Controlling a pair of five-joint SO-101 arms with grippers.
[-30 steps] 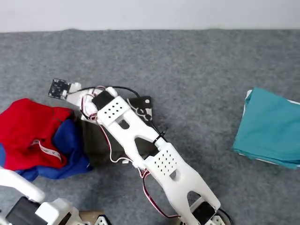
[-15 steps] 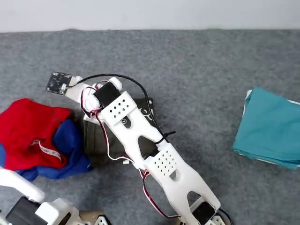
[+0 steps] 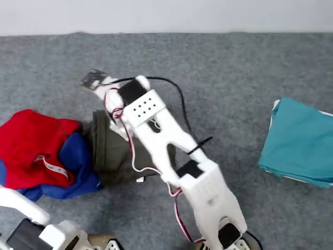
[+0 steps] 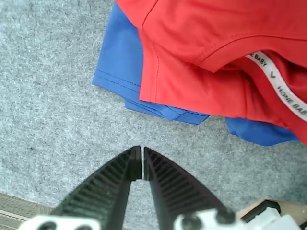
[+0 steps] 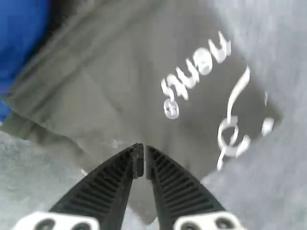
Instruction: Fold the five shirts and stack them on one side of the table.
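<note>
- Left of centre in the high view, an olive shirt lies folded on the grey table. Its left side touches the blue shirt.
- White print shows on the olive cloth in the right wrist view, with a patch of the blue shirt just beside it.
- The right gripper sits over the olive shirt, its black ribbed jaws pressed together at the tips.
- The white right arm runs from the bottom edge of the high view, right of centre, up toward the upper left. It crosses over the right part of the olive shirt, and red, black and white cables trail along it.
- At the left edge of the high view, a red shirt lies crumpled on top of the blue shirt, with a strip of white neck tape showing.
- The left gripper is over bare table just beside the blue shirt's hem, with its jaws closed so the tips meet.
- The left arm sits in the lower left corner of the high view, near the red and blue shirts.
- A teal shirt lies folded at the right edge of the high view, well apart from the other shirts. A pale edge peeks out beneath it.
- A white wall runs along the top of the high view, behind the table.
</note>
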